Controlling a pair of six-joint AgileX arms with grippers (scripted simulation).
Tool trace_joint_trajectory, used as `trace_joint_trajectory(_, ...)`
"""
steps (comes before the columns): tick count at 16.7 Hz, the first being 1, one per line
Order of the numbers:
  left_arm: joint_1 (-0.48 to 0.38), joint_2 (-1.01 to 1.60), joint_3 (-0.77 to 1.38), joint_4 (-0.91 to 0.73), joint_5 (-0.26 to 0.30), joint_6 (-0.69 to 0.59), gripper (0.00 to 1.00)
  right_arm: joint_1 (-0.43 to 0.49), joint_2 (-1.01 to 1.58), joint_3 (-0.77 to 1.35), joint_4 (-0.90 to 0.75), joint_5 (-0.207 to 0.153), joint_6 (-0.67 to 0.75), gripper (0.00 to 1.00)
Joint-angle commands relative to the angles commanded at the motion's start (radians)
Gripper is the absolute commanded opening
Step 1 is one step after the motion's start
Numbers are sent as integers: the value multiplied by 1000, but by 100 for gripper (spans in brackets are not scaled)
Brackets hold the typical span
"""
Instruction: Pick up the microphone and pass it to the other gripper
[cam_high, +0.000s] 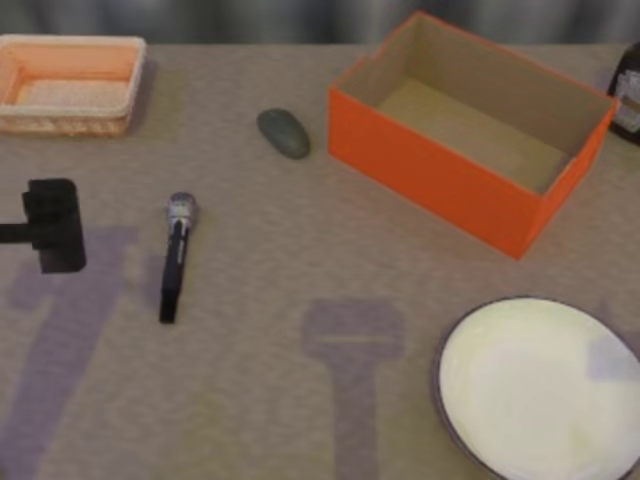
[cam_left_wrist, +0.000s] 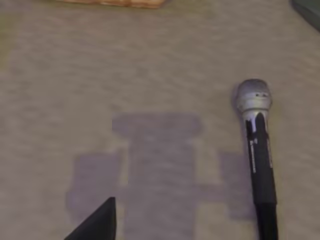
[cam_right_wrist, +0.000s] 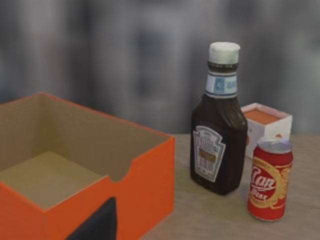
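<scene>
Microphone (cam_high: 176, 256) lies flat on the table (cam_high: 300, 400), mesh head at twelve o'clock, free of any grip. Left gripper (cam_high: 55, 225) hovers near it at nine o'clock, finger state impossible to tell. Grey-green pebble (cam_high: 284, 133) sits at the microphone's one o'clock.

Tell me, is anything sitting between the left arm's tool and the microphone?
No, nothing visible. The left tool hangs near the table's left edge, and the microphone lies flat just to its right with only bare table between them. The grey-green pebble and the basket sit farther back, off that path.
</scene>
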Motion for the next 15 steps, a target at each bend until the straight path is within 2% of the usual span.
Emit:
trace_joint_trajectory(8,-123,781,537,-381,-19,-108,100,0,0,0,0,0,0,100)
trace_joint_trajectory(15,-176,1080,792,-527,-25,-158,100,0,0,0,0,0,0,100)
